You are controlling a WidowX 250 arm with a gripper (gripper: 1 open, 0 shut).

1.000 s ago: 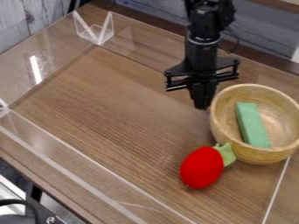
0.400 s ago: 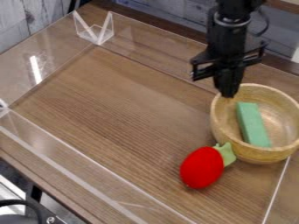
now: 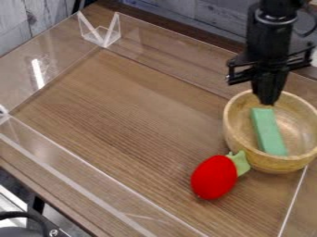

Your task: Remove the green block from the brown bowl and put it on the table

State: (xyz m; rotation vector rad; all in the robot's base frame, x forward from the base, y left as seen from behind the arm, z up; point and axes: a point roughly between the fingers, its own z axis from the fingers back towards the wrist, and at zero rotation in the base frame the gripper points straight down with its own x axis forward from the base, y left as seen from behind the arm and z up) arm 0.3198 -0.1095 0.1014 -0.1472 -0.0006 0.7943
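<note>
**Q:** Going from the near edge outward, what's in front of you?

**Me:** Nearest is the red plush strawberry, lying on the table with its leafy top touching the outside of the brown bowl. The bowl sits at the right side, just behind the strawberry. The green block lies flat inside it, long side running near to far, resting on the pale floor of the bowl.

**Q:** And you?

**Me:** My gripper hangs pointing straight down over the far part of the bowl, above the block's far end. My jaws are pinched together and hold nothing.

**Q:** So how much is done?

**Me:** By my reckoning, none of the real work. The block is not yet lifted. I would have to spread my jaws, come down around the block, close on it, raise it clear of the rim and set it on bare wood to the left.

**Q:** Anything beyond?

**Me:** Only the clear acrylic wall at the far left.
</note>
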